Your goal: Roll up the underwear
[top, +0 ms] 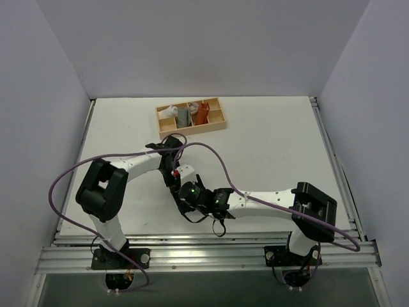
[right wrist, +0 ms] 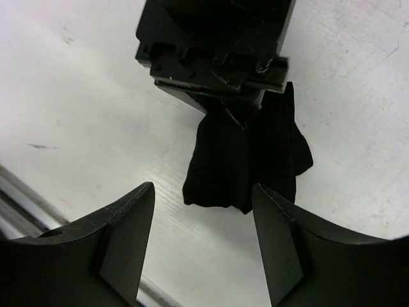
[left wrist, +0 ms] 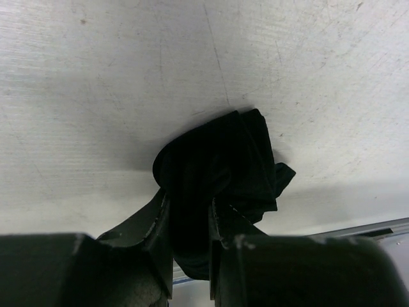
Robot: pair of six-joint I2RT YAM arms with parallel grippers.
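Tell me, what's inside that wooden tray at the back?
A white roll, a grey roll and an orange-brown roll, side by side. The wooden tray floor beneath them is hidden.

1. The left arm (top: pixel 137 165) is showing white link shells between bulky black joint housings.
2. The right arm (top: pixel 271 199) is wearing the same white and black scheme, with a boxy black elbow block.
3. A purple cable (top: pixel 52 190) is trailing off the left arm, and a second purple cable (top: pixel 225 171) is running to the right arm.
4. Green lights (top: pixel 191 190) are glowing on the black wrist housings, and a red spot (top: pixel 176 173) is showing near the left wrist.
5. The bases (top: pixel 118 259) are showing black mounts with thin wires beneath.
6. The left gripper (left wrist: pixel 192 236) is showing matte black pads with pale scuffs along their edges.
7. The right gripper (right wrist: pixel 203 188) is showing thick, black, wedge-shaped fingers (right wrist: pixel 124 243) with rims scratched grey.
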